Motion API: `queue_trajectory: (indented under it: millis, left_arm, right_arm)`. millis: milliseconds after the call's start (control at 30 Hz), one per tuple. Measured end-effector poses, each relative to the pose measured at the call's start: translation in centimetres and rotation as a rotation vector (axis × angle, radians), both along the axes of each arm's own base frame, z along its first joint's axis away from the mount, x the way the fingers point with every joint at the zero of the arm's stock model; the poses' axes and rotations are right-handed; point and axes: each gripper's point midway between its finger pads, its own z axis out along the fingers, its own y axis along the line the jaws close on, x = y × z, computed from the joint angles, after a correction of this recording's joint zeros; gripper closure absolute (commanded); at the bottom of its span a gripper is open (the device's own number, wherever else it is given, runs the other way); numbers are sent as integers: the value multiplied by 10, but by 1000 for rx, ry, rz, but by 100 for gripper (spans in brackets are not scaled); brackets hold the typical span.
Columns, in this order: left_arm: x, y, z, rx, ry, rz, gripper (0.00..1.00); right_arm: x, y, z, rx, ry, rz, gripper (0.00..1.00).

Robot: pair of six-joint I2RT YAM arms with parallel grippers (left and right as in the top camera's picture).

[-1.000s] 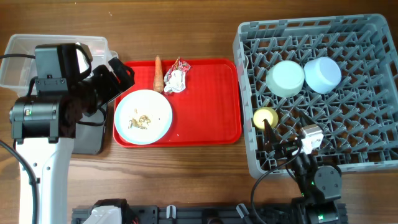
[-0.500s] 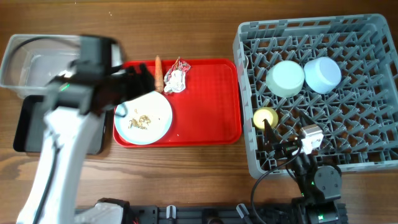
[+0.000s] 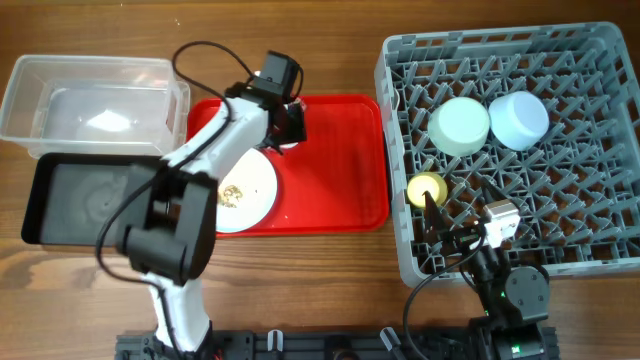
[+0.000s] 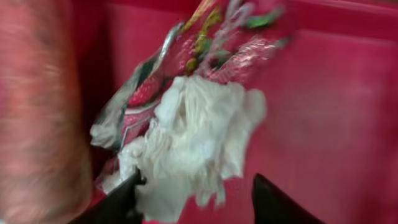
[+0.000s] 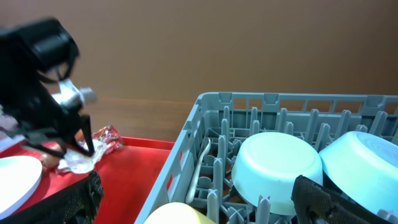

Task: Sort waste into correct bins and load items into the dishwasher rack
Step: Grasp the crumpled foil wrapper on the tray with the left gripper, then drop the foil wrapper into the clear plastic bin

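Note:
The crumpled red-and-silver wrapper with white paper (image 4: 193, 118) lies at the back of the red tray (image 3: 340, 170). My left gripper (image 4: 199, 199) is down over it and open. Its left finger (image 4: 121, 199) touches the paper, while the right one stands apart from it. A blurred orange shape (image 4: 37, 112) beside the wrapper looks like the carrot. The white plate (image 3: 255, 195) carries beige scraps (image 3: 232, 193), and my arm partly covers it. My right gripper (image 5: 202, 202) hangs wide open and empty over the grey rack (image 3: 600, 210).
The clear tub (image 3: 95, 105) and the black tray (image 3: 85, 200) sit left of the red tray. In the rack are two pale blue bowls (image 3: 459, 125) (image 3: 518, 120), a pale yellow bowl (image 3: 426, 188) and a white spoon (image 5: 202, 162).
My left arm has swung from over the bins to the back of the red tray, and its jaws have narrowed around the wrapper. The right arm has not moved.

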Motion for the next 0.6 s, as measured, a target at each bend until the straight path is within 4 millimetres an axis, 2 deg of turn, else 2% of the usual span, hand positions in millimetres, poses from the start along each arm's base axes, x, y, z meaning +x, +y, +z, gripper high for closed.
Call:
queue_trajectory:
  millis: [33,133,200,233,300,367,433,500,533,567,600]
  left_arm:
    - [0,0,-8,9,9,-2,96]
    - [-3,2,-10,20,26,3,96]
    - [-14,5,-6,34,74,5,96]
    - [-25,9,5,43,119,3,96]
    - [-33,12,26,46,132,4,96]
    - [-36,21,65,49,78,26,96]
    - [-27,49,112,72,-41,115,96]
    - [-10,94,149,108,-171,253,96]
    - [1,116,157,126,-220,315,96]
    - [13,148,162,153,-266,404,96]
    - [19,164,161,160,-279,448,91]
  right_arm:
    - [0,0,0,0,1,0,0]
    - [0,0,0,0,0,0,0]
    - [0,0,0,0,0,0,0]
    - [0,0,0,0,0,0,0]
    - [0,0,0,0,0,0,0]
    - [0,0,0,0,0,0,0]
    - [0,0,0,0,0,0,0]
    - [0,0,0,0,0,0,0]
    - [0,0,0,0,0,0,0]
    - [0,0,0,0,0,0,0]
    - [0,0,0,0,0,0,1]
